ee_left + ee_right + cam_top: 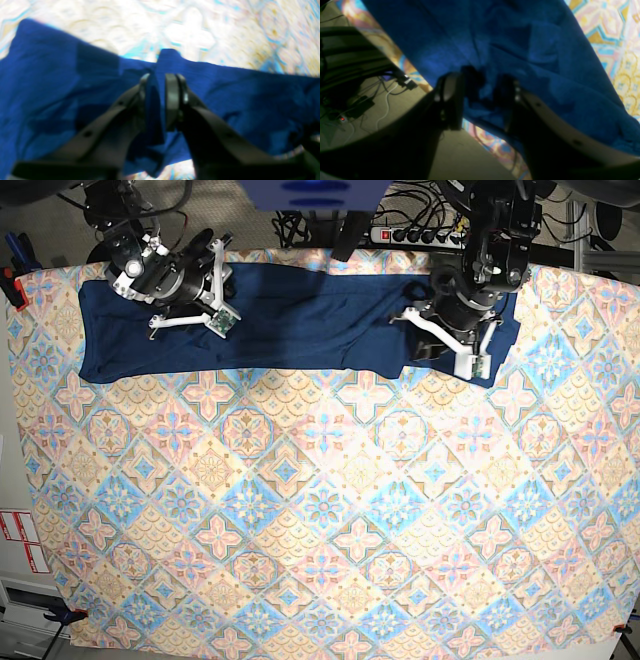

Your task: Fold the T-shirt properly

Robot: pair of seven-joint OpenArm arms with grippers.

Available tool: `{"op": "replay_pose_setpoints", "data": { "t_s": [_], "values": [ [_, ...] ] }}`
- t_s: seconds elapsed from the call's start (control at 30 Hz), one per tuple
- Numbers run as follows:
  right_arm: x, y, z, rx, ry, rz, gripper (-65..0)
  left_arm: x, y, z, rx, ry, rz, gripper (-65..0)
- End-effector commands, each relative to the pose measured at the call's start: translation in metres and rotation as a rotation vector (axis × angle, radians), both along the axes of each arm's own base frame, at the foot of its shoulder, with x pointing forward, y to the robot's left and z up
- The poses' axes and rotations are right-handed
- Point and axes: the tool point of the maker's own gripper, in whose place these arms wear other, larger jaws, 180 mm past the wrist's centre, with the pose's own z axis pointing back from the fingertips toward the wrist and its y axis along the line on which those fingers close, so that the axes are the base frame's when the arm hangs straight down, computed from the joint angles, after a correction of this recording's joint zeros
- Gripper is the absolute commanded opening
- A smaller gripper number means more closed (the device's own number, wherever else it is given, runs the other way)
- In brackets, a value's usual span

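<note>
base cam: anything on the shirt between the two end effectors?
No. In the base view, only smooth T-shirt fabric spans between the right end effector and the left end effector.

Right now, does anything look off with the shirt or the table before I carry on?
Nothing damaged or spilled. The T-shirt lies as a long band along the far edge of the tablecloth, bunched and wrinkled at the left end effector. No fabric sits between its fingers. The right end effector also has no cloth between its fingers.

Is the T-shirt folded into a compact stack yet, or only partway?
Only partway. The T-shirt lies as one long band across the tablecloth's far edge; the left claw is empty above it.
</note>
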Motion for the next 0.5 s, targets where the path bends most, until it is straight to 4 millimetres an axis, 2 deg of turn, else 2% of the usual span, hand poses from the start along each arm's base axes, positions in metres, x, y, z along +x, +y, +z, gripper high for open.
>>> {"op": "replay_pose_setpoints", "data": {
  "t_s": [0.0, 0.13, 0.23, 0.3, 0.47],
  "values": [
    [0.005, 0.0, 0.006, 0.008, -0.027, 0.006, -41.8, 0.013, -0.005, 0.006, -0.012, -0.026, -0.016, -49.2],
    [0.005, 0.0, 0.006, 0.008, -0.027, 0.006, -41.8, 0.028, -0.01, -0.023, -0.012, 0.076, -0.044, -36.9],
    [0.005, 0.0, 0.006, 0.006, -0.027, 0.006, -41.8, 0.038, -0.015, -0.028, -0.012, 0.062, -0.05, -31.4],
    [0.005, 0.0, 0.006, 0.006, -0.027, 0.006, -41.8, 0.042, -0.015, -0.029, -0.009, 0.058, -0.05, -30.9],
    [0.005, 0.0, 0.006, 0.006, -0.027, 0.006, -41.8, 0.04, -0.012, -0.052, -0.006, 0.121, -0.036, -30.9]
  ]
}}
